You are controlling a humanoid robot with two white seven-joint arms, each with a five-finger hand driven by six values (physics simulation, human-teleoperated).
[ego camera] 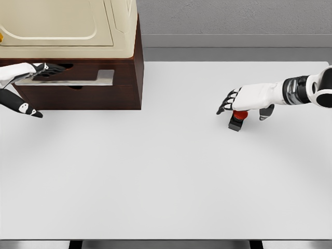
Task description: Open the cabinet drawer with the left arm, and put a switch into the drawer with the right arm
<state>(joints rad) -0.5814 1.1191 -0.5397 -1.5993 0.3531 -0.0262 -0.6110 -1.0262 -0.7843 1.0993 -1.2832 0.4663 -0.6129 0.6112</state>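
A smooth white table [155, 176] carries a dark wooden cabinet [132, 78] at its far left corner. The left hand [39, 70] is open at the metal drawer handle [78, 79]. Near the right edge, the right hand [244, 101] hangs loosely spread over the red-capped black switch [237, 119], touching it.

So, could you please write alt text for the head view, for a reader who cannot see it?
A white robot's right hand hovers over a red-topped switch on a white table, its fingers spread. At the upper left, the left hand reaches the metal handle of a dark wooden cabinet drawer.
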